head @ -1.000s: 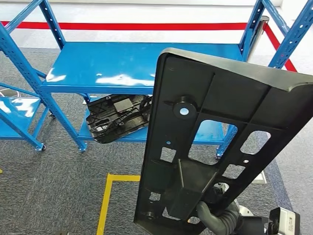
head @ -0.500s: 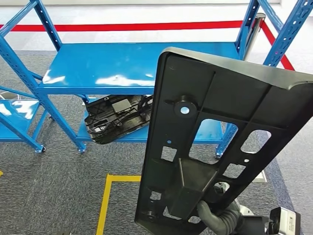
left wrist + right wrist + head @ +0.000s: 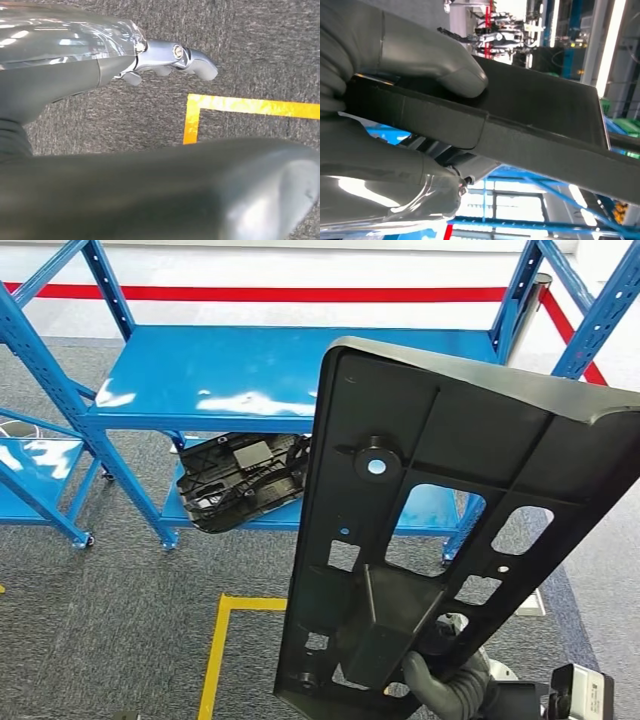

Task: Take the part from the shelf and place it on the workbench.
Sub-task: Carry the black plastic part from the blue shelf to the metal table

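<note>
A large black plastic panel (image 3: 453,440) with several cut-outs stands tilted in front of me, its ribbed side facing me. My right hand (image 3: 445,690) grips it at its lower edge. In the right wrist view the thumb (image 3: 433,60) presses on one face of the panel (image 3: 539,110) and the fingers (image 3: 388,175) close on the other. My left hand (image 3: 94,55) hangs over grey carpet with its fingers (image 3: 188,55) stretched out and nothing in it.
A blue shelf (image 3: 249,370) stands ahead with a bare top level; a second black part (image 3: 241,478) lies on its lower level. Another blue rack (image 3: 30,470) is at the left. Yellow floor tape (image 3: 215,650) marks the carpet, and a red barrier belt runs behind the shelf.
The whole picture swayed slightly and came back. The panel sits the same way in my right hand.
</note>
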Controlling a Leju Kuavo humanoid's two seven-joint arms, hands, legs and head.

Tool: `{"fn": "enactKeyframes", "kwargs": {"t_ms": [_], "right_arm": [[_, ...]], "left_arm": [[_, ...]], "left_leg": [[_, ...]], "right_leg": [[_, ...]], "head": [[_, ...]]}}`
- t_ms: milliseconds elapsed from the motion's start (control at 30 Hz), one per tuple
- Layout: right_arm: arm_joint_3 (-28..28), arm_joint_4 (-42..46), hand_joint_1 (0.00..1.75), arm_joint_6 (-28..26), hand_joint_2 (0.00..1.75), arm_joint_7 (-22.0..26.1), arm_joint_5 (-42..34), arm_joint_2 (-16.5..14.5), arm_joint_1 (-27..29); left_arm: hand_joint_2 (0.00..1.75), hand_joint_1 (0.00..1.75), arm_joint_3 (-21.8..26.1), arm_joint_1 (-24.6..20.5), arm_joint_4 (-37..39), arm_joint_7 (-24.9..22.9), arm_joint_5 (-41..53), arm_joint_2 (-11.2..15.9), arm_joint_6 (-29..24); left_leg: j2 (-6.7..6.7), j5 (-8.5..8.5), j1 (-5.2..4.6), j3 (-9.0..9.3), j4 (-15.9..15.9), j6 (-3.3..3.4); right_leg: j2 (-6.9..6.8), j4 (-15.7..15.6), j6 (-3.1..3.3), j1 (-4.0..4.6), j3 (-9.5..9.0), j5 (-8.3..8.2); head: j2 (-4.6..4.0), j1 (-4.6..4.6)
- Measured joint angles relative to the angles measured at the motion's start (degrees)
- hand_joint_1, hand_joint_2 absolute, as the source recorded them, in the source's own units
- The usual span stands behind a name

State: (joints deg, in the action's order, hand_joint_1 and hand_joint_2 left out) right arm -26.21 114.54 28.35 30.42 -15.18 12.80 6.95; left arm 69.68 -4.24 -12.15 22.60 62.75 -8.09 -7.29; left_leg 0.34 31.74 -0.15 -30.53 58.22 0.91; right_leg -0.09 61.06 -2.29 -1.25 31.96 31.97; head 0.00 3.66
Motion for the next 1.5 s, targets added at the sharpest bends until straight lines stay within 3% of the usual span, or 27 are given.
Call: {"fn": "enactKeyframes", "kwargs": {"t_ms": [100, 167, 200, 267, 300, 333, 367, 400, 433, 500, 633, 700, 800, 833, 867, 900, 933, 1000, 1033, 1133, 1200, 1300, 1333, 1367, 1400, 1500], "right_arm": [[0.0, 0.0, 1.75, 0.0, 1.75, 0.0, 0.0, 0.0, 0.0], [0.0, 0.0, 1.75, 0.0, 1.75, 0.0, 0.0, 0.0, 0.0], [0.0, 0.0, 1.75, 0.0, 1.75, 0.0, 0.0, 0.0, 0.0], [0.0, 0.0, 1.75, 0.0, 1.75, 0.0, 0.0, -0.1, 0.0], [0.0, 0.0, 1.75, 0.0, 1.75, 0.0, 0.0, -0.1, 0.0], [0.0, 0.0, 1.75, 0.0, 1.75, 0.0, 0.0, -0.1, 0.0], [0.0, 0.0, 1.75, 0.0, 1.75, 0.0, 0.0, -0.1, 0.0], [0.0, 0.0, 1.75, 0.0, 1.75, 0.0, 0.0, -0.1, 0.0], [0.0, 0.0, 1.75, 0.0, 1.75, 0.0, 0.0, -0.1, 0.0], [0.0, 0.0, 1.75, 0.0, 1.75, 0.0, 0.0, -0.1, -0.1], [0.0, 0.0, 1.75, 0.0, 1.75, 0.0, 0.0, -0.1, -0.1], [0.0, 0.1, 1.75, 0.0, 1.75, 0.0, 0.0, 0.0, -0.2], [0.0, 0.1, 1.75, 0.0, 1.75, 0.0, 0.0, 0.0, -0.1], [0.0, 0.0, 1.75, 0.0, 1.75, 0.0, 0.0, 0.0, 0.0], [0.0, 0.0, 1.75, 0.0, 1.75, 0.0, 0.0, 0.0, 0.0], [0.0, 0.0, 1.75, 0.0, 1.75, 0.0, 0.0, 0.0, 0.0], [0.0, -0.1, 1.75, 0.0, 1.75, 0.0, 0.0, 0.0, 0.0], [0.0, -0.1, 1.75, 0.0, 1.75, 0.0, 0.0, 0.0, 0.0], [0.0, -0.1, 1.75, 0.0, 1.75, 0.0, 0.0, 0.0, 0.0], [0.0, -0.1, 1.75, 0.0, 1.75, 0.0, 0.0, 0.0, 0.0], [0.0, -0.1, 1.75, 0.0, 1.75, 0.0, 0.0, 0.0, -0.1], [0.0, -0.1, 1.75, 0.0, 1.75, 0.0, 0.0, -0.1, 0.0], [0.0, -0.1, 1.75, 0.0, 1.75, 0.0, 0.0, -0.1, 0.0], [0.0, -0.1, 1.75, 0.0, 1.75, 0.0, 0.0, -0.1, 0.0], [0.0, -0.1, 1.75, 0.0, 1.75, 0.0, 0.0, -0.1, 0.0], [0.0, 0.0, 1.75, 0.0, 1.75, 0.0, 0.0, -0.1, -0.1]], "left_arm": [[1.75, 0.00, 0.0, 0.0, 0.0, 0.0, 0.0, 0.0, 0.0], [1.75, 0.00, 0.0, -0.1, 0.0, 0.0, 0.0, 0.0, 0.0], [1.75, 0.00, 0.0, -0.1, 0.0, 0.0, 0.0, 0.0, 0.0], [1.75, 0.00, 0.0, 0.0, 0.0, 0.0, 0.0, 0.0, 0.0], [1.75, 0.00, 0.0, 0.0, 0.0, 0.0, 0.0, 0.0, 0.0], [1.75, 0.00, 0.0, 0.1, 0.0, 0.0, 0.0, 0.0, 0.0], [1.75, 0.00, 0.0, 0.1, 0.0, 0.0, 0.0, 0.0, 0.0], [1.75, 0.00, 0.0, 0.1, 0.0, 0.0, 0.0, 0.0, 0.0], [1.75, 0.00, 0.0, 0.1, 0.0, 0.0, 0.0, 0.0, 0.0], [1.75, 0.00, 0.0, 0.1, 0.0, 0.0, 0.0, 0.0, 0.0], [1.75, 0.00, 0.0, 0.0, 0.0, 0.0, 0.0, 0.1, 0.0], [1.75, 0.00, 0.0, -0.1, 0.0, 0.0, 0.0, 0.0, 0.0], [1.75, 0.00, 0.0, 0.0, 0.0, 0.0, 0.0, 0.0, 0.0], [1.75, 0.00, 0.0, 0.0, 0.0, 0.0, 0.0, 0.0, 0.0], [1.75, 0.00, 0.0, 0.0, 0.0, 0.0, 0.0, 0.0, 0.0], [1.75, 0.00, 0.0, 0.0, 0.0, 0.0, 0.0, 0.0, 0.0], [1.75, 0.00, 0.0, 0.0, 0.0, 0.0, 0.0, 0.0, 0.0], [1.75, 0.00, 0.0, 0.0, 0.0, 0.0, 0.0, 0.0, 0.0], [1.75, 0.00, 0.0, 0.0, 0.0, 0.0, 0.0, 0.0, 0.0], [1.75, 0.00, 0.0, 0.0, 0.0, 0.0, 0.0, 0.0, 0.0], [1.75, 0.00, 0.0, -0.1, 0.0, 0.0, 0.0, 0.0, 0.0], [1.75, 0.00, 0.0, 0.0, 0.0, 0.0, 0.0, 0.0, 0.0], [1.75, 0.00, 0.0, 0.0, 0.0, 0.0, 0.0, 0.0, 0.0], [1.75, 0.00, 0.0, 0.1, 0.0, 0.0, 0.0, 0.0, 0.0], [1.75, 0.00, 0.0, 0.1, 0.0, 0.0, 0.0, 0.0, 0.0], [1.75, 0.00, 0.0, 0.1, 0.0, 0.0, 0.0, 0.0, 0.0]], "left_leg": [[-0.03, 0.10, -0.20, -0.19, 0.3, -0.48], [-0.05, 1.15, -0.10, -0.64, 1.5, -0.98], [-0.07, 2.53, 0.02, -1.49, 3.5, -1.33], [-0.07, 6.19, 0.30, -4.68, 10.6, -1.96], [-0.07, 7.46, 0.39, -6.36, 14.2, -2.13], [-0.07, 7.69, 0.41, -7.39, 16.4, -2.17], [-0.07, 6.77, 0.41, -7.49, 16.4, -2.08], [-0.08, 4.85, 0.38, -6.50, 14.1, -1.84], [-0.11, 2.51, 0.30, -4.81, 10.3, -1.44], [-0.20, -0.20, -0.02, -1.57, 3.5, -0.63], [-0.20, -0.36, -0.39, -0.39, 0.4, 0.11], [-0.08, -0.65, -0.08, -0.03, -0.7, 0.50], [0.04, -0.80, -0.04, 0.04, -0.9, 0.86], [0.05, -0.74, -0.07, 0.03, -0.8, 0.91], [0.06, -0.66, -0.07, 0.04, -0.7, 0.92], [0.05, -0.56, -0.03, 0.09, -0.6, 0.87], [0.04, -0.39, 0.02, 0.19, -0.5, 0.73], [0.00, 0.02, -0.06, 0.19, -0.2, 0.24], [-0.01, 0.17, -0.15, 0.17, 0.0, 0.01], [-0.03, 0.42, -0.29, 0.05, 0.5, -0.40], [-0.06, 2.00, -0.18, -0.75, 2.5, -0.94], [-0.09, 7.03, 0.23, -5.18, 12.3, -1.89], [-0.09, 7.84, 0.30, -6.61, 15.2, -2.02], [-0.09, 7.50, 0.32, -7.27, 16.4, -2.02], [-0.09, 6.00, 0.32, -6.93, 15.4, -1.90], [-0.26, 0.06, 0.03, -2.49, 5.0, -0.87]], "right_leg": [[0.19, -1.4, 0.91, 0.06, -0.45, 0.24], [0.15, -1.7, 1.58, -0.15, -0.49, 0.33], [0.08, -1.7, 1.87, -0.26, -0.52, 0.31], [-0.05, -1.7, 2.20, -0.23, -0.48, 0.36], [-0.10, -1.7, 2.24, -0.19, -0.47, 0.37], [-0.12, -1.7, 2.25, -0.15, -0.51, 0.38], [-0.12, -1.7, 2.26, -0.11, -0.58, 0.40], [-0.08, -1.7, 2.26, -0.04, -0.69, 0.44], [-0.03, -1.7, 2.25, 0.03, -0.84, 0.49], [0.05, -1.8, 2.11, 0.17, -0.95, 0.58], [0.04, -1.9, 1.05, 0.03, -0.89, 0.61], [0.06, -0.3, 0.56, 0.27, -0.25, 2.07], [0.13, 8.8, 0.36, 0.44, 3.85, 6.86], [0.12, 11.5, 0.25, 0.43, 5.09, 7.42], [0.11, 12.3, 0.13, 0.39, 5.52, 6.85], [0.09, 10.9, -0.02, 0.32, 4.92, 5.23], [0.05, 7.5, -0.16, 0.23, 3.38, 3.00], [0.03, 1.1, -0.08, 0.21, 0.22, 0.32], [0.06, -0.8, 0.12, 0.23, -0.63, -0.03], [0.23, -1.6, 1.16, 0.21, -0.74, 0.42], [0.16, -1.7, 1.88, -0.02, -0.76, 0.45], [-0.02, -1.8, 2.34, -0.07, -0.71, 0.47], [-0.05, -1.8, 2.35, -0.06, -0.72, 0.48], [-0.05, -1.8, 2.35, -0.04, -0.76, 0.50], [-0.03, -1.8, 2.35, -0.02, -0.86, 0.54], [0.11, -1.8, 2.23, 0.08, -1.10, 0.75]], "head": [[0.00, 0.04], [0.00, 0.06], [0.00, 0.06], [0.00, 0.06], [0.00, 0.06], [0.00, 0.06], [0.00, 0.06], [0.00, 0.06], [0.00, 0.06], [0.00, 0.06], [0.00, 0.05], [0.00, 0.03], [0.00, 0.01], [0.00, 0.01], [0.00, 0.01], [0.00, 0.01], [0.00, 0.01], [0.00, 0.03], [0.00, 0.04], [0.00, 0.04], [0.00, 0.05], [0.00, 0.06], [0.00, 0.06], [0.00, 0.06], [0.00, 0.06], [0.00, 0.06]]}}
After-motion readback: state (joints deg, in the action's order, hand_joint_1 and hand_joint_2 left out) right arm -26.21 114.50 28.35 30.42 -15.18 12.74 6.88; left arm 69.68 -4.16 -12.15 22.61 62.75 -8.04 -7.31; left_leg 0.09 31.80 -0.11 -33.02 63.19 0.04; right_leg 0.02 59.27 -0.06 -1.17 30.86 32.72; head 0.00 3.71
